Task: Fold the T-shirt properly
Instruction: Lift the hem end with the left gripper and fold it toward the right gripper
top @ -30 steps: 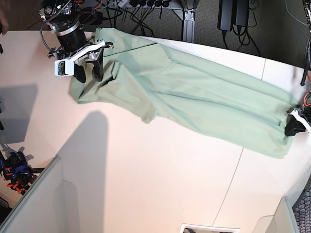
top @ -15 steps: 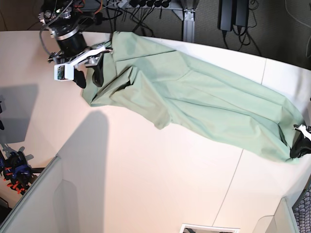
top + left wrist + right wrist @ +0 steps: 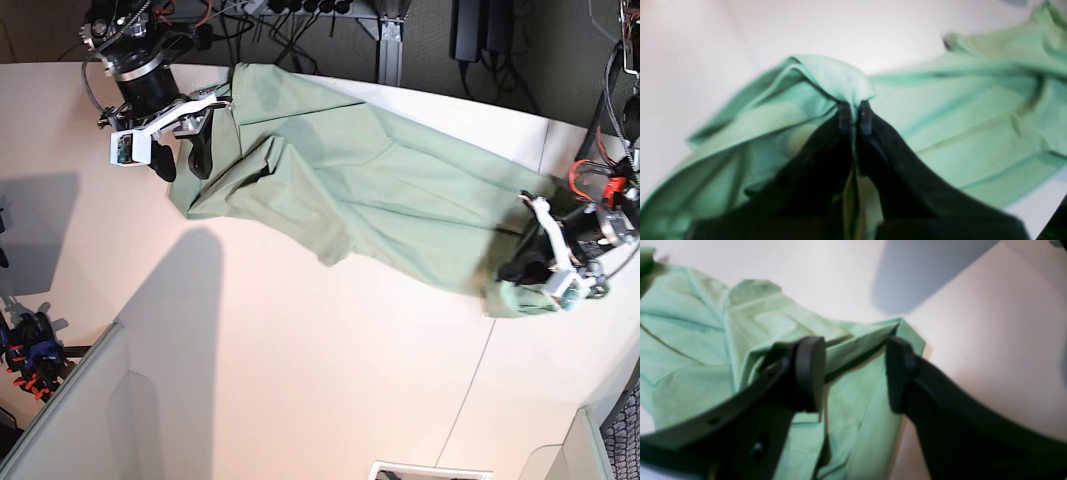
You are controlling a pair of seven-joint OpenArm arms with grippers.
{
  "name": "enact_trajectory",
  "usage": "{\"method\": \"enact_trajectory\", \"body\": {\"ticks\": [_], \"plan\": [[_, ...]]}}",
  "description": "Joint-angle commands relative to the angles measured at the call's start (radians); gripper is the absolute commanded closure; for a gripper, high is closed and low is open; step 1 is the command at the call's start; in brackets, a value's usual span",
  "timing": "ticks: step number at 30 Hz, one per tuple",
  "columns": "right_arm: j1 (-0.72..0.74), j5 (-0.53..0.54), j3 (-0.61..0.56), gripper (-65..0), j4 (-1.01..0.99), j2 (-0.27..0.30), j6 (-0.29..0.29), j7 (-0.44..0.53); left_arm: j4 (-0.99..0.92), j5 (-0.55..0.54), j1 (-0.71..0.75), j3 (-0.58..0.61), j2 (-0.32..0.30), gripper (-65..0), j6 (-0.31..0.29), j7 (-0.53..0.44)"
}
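While clamped on a bunched edge of the T-shirt (image 3: 380,190), keep the left gripper (image 3: 855,115) closed, fingertips together with cloth pinched between them. Judge this as the drag step: one end of the shirt drawn inward over the table (image 3: 300,380) to lay a fold. Carry that end low and level, and avoid lifting high, since loose cloth beneath looks likely to roll under. Release only once the held edge lies flat on the cloth below.

Hold the right gripper (image 3: 855,373) as shown: fingers apart, straddling a folded edge at the far end of the shirt, nothing pinched. Whether the pads touch the cloth cannot be told. Close on that edge before any pull, or use it as an anchor, so the shirt does not slide as one piece.

Note the shirt's position: stretched slantwise across the back of the table, between both grippers, wrinkled and partly doubled over near the right gripper. Smooth that doubled part before further folds. Keep clear of the table's far edge, where the shirt lies close.
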Motion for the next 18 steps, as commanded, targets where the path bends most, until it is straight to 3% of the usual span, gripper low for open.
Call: {"method": "enact_trajectory", "body": {"ticks": [1,12,13,16,18], "plan": [[0.002,0.008,0.007,-29.7,0.018,0.011,-0.003,0.027,0.018,0.014,-0.019,0.026,0.003,0.0,-0.010,-0.026],[0.002,0.008,0.007,-29.7,0.018,0.011,-0.003,0.035,0.017,0.148,0.003,0.269,0.082,0.0,0.004,-0.002],[0.002,0.008,0.007,-29.7,0.018,0.011,-0.003,0.035,0.016,0.165,0.003,0.276,0.084,-3.6,0.004,-0.016],[0.002,0.008,0.007,-29.7,0.018,0.011,-0.003,0.035,0.006,0.186,0.002,0.280,0.083,-24.8,0.004,-0.065],[0.002,0.008,0.007,-29.7,0.018,0.011,-0.003,0.035,0.002,0.177,0.003,0.280,0.084,-32.8,0.004,-0.074]]}}
